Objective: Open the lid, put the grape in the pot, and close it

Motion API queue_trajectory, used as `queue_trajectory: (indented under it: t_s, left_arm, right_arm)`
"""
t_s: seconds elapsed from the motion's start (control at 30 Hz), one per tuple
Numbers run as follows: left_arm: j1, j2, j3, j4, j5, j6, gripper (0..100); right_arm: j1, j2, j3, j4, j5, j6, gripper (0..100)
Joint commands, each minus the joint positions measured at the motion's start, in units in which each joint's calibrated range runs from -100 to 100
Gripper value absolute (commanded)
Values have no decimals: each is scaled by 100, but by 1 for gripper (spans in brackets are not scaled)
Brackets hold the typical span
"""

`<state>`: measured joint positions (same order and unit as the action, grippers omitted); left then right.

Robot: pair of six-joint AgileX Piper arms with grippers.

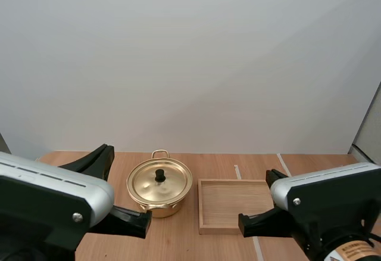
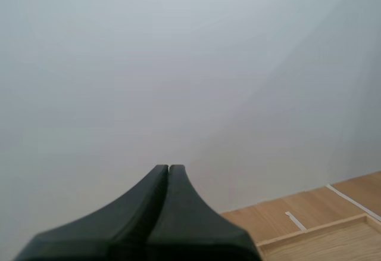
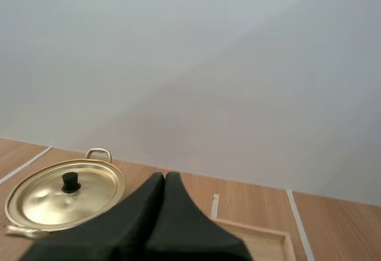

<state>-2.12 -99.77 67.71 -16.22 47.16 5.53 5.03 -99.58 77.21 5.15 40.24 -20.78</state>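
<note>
**Lid shut, fingers idle**

High view: pot with lid on, on worktop just beside tray.
Left wrist: left gripper fingers closed, empty.
Right wrist: right gripper fingers closed, empty, short of pot.
Risk: striking knob if lowered closed.

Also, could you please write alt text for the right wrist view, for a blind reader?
The right claw, shut into one black wedge, points over a wooden table. A closed gold pot stands beside it, and the corner of a wooden tray lies just beyond it.
</note>
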Motion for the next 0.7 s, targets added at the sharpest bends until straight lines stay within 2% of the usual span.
queue_trajectory:
  t_s: [0.0,0.2,0.43,0.5,0.53,0.67]
  left_arm:
    - [2,-23,782,64,-1155,-25,0]
    - [2,-23,2070,64,-2657,-26,0]
    - [2,-23,3198,64,-3614,-26,0]
    - [-5,-23,3229,64,-3705,-26,0]
    - [-5,-23,3229,64,-3141,-38,0]
    - [-5,-23,3229,64,-2775,-182,0]
  right_arm:
    - [-45,-42,840,-201,-1829,-82,0]
    - [-297,-42,1752,-326,-3179,-82,0]
    - [-526,-42,2279,470,-3436,-47,0]
    - [-534,-42,2279,482,-2825,-47,0]
    - [-534,-42,2279,482,-2638,-47,0]
    - [-534,-42,2279,446,-2347,-47,0]
